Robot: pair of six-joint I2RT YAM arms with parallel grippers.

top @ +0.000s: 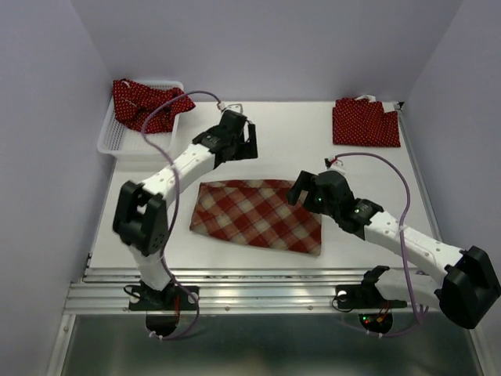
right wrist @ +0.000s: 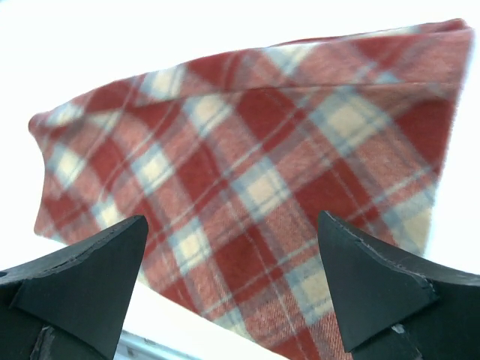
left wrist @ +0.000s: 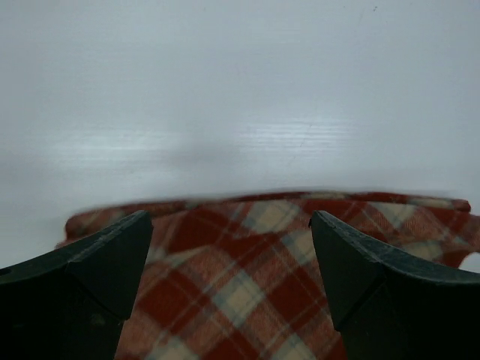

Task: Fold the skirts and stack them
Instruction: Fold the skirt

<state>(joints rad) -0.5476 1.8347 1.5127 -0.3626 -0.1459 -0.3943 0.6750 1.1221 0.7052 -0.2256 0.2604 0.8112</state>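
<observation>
The white tabletop (top: 297, 133) spreads under both tools. The red-and-tan plaid cloth skirt (top: 258, 215) lies flat on it between them. Its far hem sits just below the left tool (left wrist: 231, 219) and its right end under the right tool (right wrist: 232, 219).

The skirt looks light, soft and limp, so it will likely sag and drag. The two far corners seem the best places to pinch for a fold towards the near edge.

The white plastic mesh basket (top: 109, 141) stands beyond and left of the left tool, holding a crumpled dark red polka-dot skirt (top: 145, 102). A folded dark red polka-dot skirt (top: 364, 123) lies well beyond the right tool. Neither blocks the way.

Both tools stand with jaws wide apart, gripping nothing.
</observation>
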